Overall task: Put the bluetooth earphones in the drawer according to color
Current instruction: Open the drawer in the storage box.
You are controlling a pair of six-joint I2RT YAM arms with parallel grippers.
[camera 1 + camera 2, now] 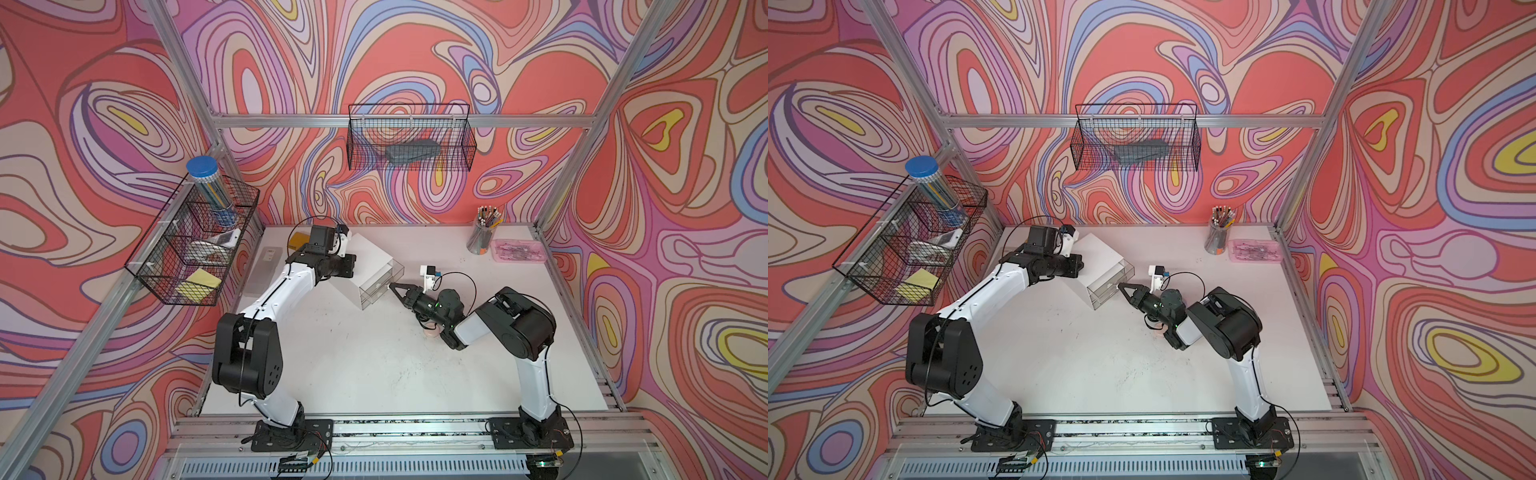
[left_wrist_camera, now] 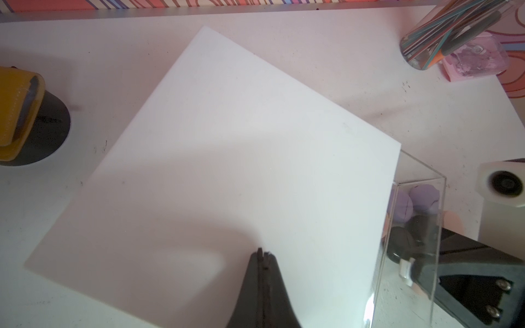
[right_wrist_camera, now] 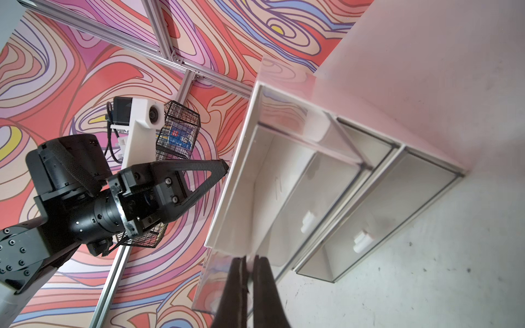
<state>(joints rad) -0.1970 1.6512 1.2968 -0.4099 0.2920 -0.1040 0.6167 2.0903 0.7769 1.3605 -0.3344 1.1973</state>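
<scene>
At the back of the table (image 1: 353, 365), your right claw (image 3: 247, 262) is pinched on the small white handle (image 2: 404, 268) of the top drawer (image 1: 384, 272), which stands pulled out of the cabinet (image 1: 374, 255). Your left claw (image 2: 263, 255) is closed on nothing, its tips seemingly pressing on the cabinet's top. Lilac cases (image 2: 424, 195) and black cases (image 2: 417, 227) show through the clear drawer, though you cannot tell on which level they lie. One pink case (image 1: 432, 331) sits on the table under your right wrist.

Pull too far and the drawer likely leaves its slot and spills. The handle is tiny and smooth, so the pinch may slip. If the left tips skid on that slick top, the cabinet probably swivels. Drop your right wrist and it may knock the pink case away.
</scene>
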